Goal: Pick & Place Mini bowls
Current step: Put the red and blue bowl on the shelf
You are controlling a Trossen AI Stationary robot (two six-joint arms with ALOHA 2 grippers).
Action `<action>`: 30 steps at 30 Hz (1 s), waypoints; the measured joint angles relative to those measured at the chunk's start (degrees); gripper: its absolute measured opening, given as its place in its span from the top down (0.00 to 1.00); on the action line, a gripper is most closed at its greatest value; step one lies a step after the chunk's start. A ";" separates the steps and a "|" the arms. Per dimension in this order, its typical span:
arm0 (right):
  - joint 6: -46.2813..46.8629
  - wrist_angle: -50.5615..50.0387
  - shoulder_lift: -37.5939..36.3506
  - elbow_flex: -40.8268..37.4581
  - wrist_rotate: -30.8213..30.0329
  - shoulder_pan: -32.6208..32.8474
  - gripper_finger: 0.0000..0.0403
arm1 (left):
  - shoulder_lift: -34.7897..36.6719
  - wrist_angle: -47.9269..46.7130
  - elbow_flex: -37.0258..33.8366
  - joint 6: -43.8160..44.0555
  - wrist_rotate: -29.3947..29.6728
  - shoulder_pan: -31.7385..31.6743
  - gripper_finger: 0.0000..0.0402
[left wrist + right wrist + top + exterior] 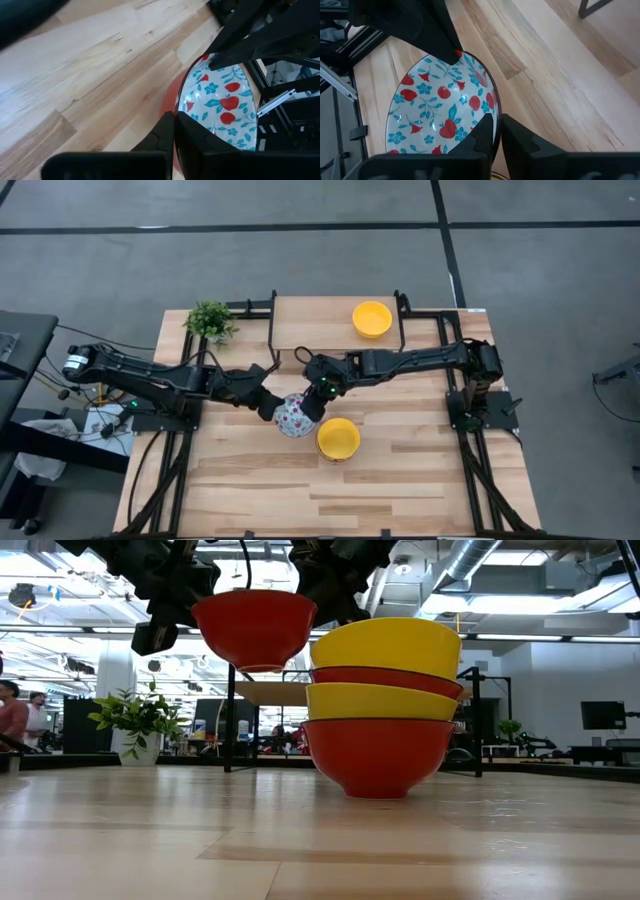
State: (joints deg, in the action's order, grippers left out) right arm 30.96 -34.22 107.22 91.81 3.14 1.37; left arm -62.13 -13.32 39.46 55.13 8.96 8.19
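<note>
A mini bowl point(293, 418), red outside point(255, 625) and white with red-and-blue flowers inside point(225, 105), hangs above the table's middle between both grippers. My left gripper point(270, 406) is shut on its left rim. My right gripper point(316, 398) stands astride the opposite rim, with a narrow gap between its fingers point(496, 127). A stack of several mini bowls point(338, 438), yellow and red by turns point(380, 710), rests on the table just to the right. One yellow mini bowl point(372, 318) sits on the far raised shelf. My left gripper pinches the bowl's rim point(176, 107) on the side toward the table's left, one finger inside the bowl and one outside. The fingers slant down from the left. The bowl hangs about level, mouth up, clear of the table. My right gripper has one finger inside and one outside the rim point(492, 102) on the opposite side, slanting down from the right. Whether its fingers touch the rim, I cannot tell.
A small green potted plant point(210, 320) stands at the far left corner. Black metal frames point(272, 320) edge the raised shelf at the back. Bare wood lies along the near half of the table point(250, 490).
</note>
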 joint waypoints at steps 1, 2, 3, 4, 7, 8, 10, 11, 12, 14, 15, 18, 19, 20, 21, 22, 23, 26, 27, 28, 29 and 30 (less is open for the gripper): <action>-0.66 0.19 0.00 0.00 0.02 0.00 0.93 | 0.00 0.00 0.00 0.00 -0.05 0.02 0.98; -1.11 0.46 0.00 0.00 -0.04 0.02 0.92 | 0.00 0.05 0.00 -0.02 -0.12 0.04 0.98; -1.43 0.86 0.00 0.02 -0.10 0.00 0.91 | 0.00 0.33 0.00 -0.04 -0.22 0.04 0.98; -1.52 1.10 0.00 0.06 -0.09 0.00 0.90 | 0.00 0.72 0.00 -0.02 -0.42 0.04 0.98; -1.60 1.05 -0.04 0.07 -0.13 -0.01 0.85 | 0.02 0.55 0.02 -0.01 -0.34 0.07 0.98; -1.62 1.06 -0.03 0.07 -0.13 -0.11 0.84 | 0.02 0.48 0.02 -0.02 -0.28 0.07 0.98; -1.63 1.26 -0.03 0.07 -0.13 -0.30 0.80 | 0.02 0.50 0.02 -0.39 -0.23 0.07 0.98; -1.62 1.24 -0.03 0.07 -0.13 -0.37 0.79 | 0.02 0.48 0.02 -0.46 -0.21 0.07 0.98; -1.62 1.20 -0.04 0.07 -0.15 -0.39 0.77 | 0.02 0.46 0.02 -0.46 -0.21 0.07 0.98; -1.66 1.30 -0.02 0.07 -0.14 -0.65 0.74 | 0.02 0.46 0.02 -0.46 -0.21 0.07 0.98; -1.86 1.40 -0.04 0.07 -0.13 -0.73 0.72 | 0.02 0.42 0.02 -0.47 -0.21 0.07 0.98; -2.81 1.54 -0.50 0.07 -0.15 -0.76 0.68 | 0.02 0.26 0.02 -0.46 -0.18 0.07 0.98; -2.95 1.97 -0.71 0.12 -0.15 -0.77 0.67 | 0.02 0.24 0.02 -0.47 -0.18 0.07 0.98; -3.04 1.77 -1.09 0.15 -0.17 -0.81 0.66 | 0.02 0.24 0.02 -0.48 -0.18 0.07 0.98; -3.29 1.41 -1.41 0.17 -0.15 -0.83 0.65 | 0.02 0.18 0.02 -0.48 -0.22 0.07 0.98; -3.58 1.48 -1.56 0.51 -0.18 -0.87 0.65 | 0.02 0.14 0.02 -0.49 -0.32 0.07 0.98; -3.97 1.68 -1.59 1.01 -0.18 -0.90 0.64 | 0.02 0.11 0.02 -0.67 -0.47 0.07 0.98; -4.51 0.39 -2.44 1.88 -0.16 -1.18 0.64 | 0.02 0.09 0.02 -0.83 -1.06 0.07 0.98; -4.58 0.79 -2.62 2.36 -0.18 -1.31 0.64 | 0.02 0.09 0.02 -0.85 -1.08 0.07 0.98; -4.70 0.34 -3.23 2.49 -0.18 -1.49 0.65 | 0.02 0.09 0.02 -0.85 -1.30 0.07 0.98; -4.93 -0.85 -3.84 2.49 -0.15 -1.51 0.65 | 0.02 0.09 0.02 -0.85 -1.46 0.07 0.98; -4.98 -0.84 -4.28 2.70 -0.23 -1.53 0.66 | 0.02 0.10 0.02 -0.85 -1.47 0.07 0.98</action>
State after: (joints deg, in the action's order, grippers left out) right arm 25.98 -35.05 102.93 94.51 2.91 -0.16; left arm -62.11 -13.22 39.48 54.28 7.49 8.25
